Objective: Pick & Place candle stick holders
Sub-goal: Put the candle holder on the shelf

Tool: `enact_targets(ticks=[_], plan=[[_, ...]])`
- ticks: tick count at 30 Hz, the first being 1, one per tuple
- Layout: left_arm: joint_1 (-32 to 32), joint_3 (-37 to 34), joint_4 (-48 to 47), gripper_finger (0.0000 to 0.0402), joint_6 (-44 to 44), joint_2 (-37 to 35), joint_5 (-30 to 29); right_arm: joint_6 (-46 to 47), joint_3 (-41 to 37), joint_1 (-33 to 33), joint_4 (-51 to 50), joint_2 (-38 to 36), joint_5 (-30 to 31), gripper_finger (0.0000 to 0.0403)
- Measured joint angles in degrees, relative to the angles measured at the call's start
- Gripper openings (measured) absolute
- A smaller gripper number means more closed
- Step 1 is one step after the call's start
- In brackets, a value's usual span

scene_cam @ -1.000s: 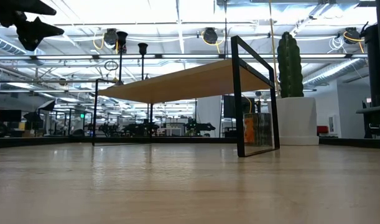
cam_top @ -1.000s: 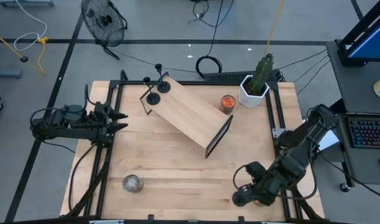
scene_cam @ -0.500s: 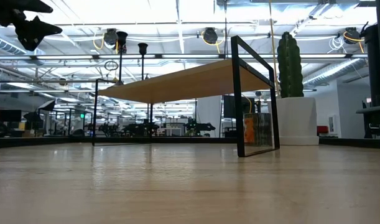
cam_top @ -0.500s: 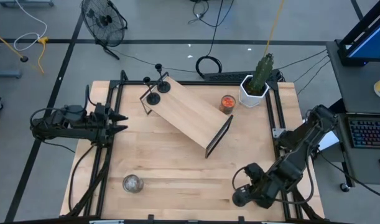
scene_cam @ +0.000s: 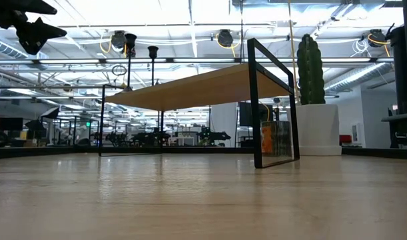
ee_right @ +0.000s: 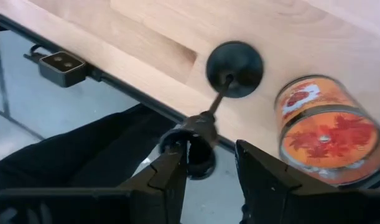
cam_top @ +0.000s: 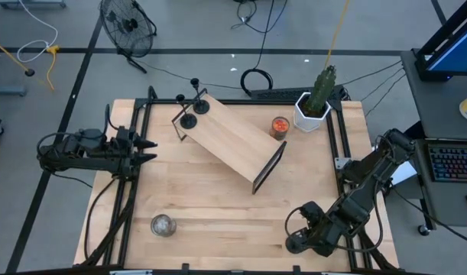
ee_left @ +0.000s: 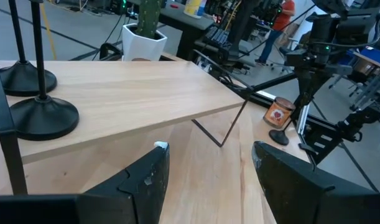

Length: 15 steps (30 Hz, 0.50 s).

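Only the right arm has shifted, slightly, at the table's near right corner; pick not yet done, carry to the shelf pending.

Right gripper (ee_right: pixel 209 155) is open partway at the cup end of the third candle stick holder (ee_right: pixel 234 68), whose round base points away from the fingers. Left gripper (cam_top: pixel 145 149) waits at the left edge of the table (cam_top: pixel 218 206), fingers part open and empty. Two candle stick holders (cam_top: pixel 189 121) stand upright on the far-left end of the wooden shelf (cam_top: pixel 229 141). By my judgement, the next move calls for closing on the third piece, then setting it beside that pair without knocking them. From above, the third piece merges with the dark gripper. The low view does not show it. An orange tin (ee_right: pixel 320 130) shows beyond it, and I cannot tell how near.
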Motion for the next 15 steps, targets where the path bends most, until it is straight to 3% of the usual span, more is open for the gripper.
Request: enact_targets(ticks=[15], plan=[[0.00,0.01,-0.35,0.0237,0.02,0.00,-0.03,0.13,0.00,0.03,-3.89,0.00,1.83,0.0128]])
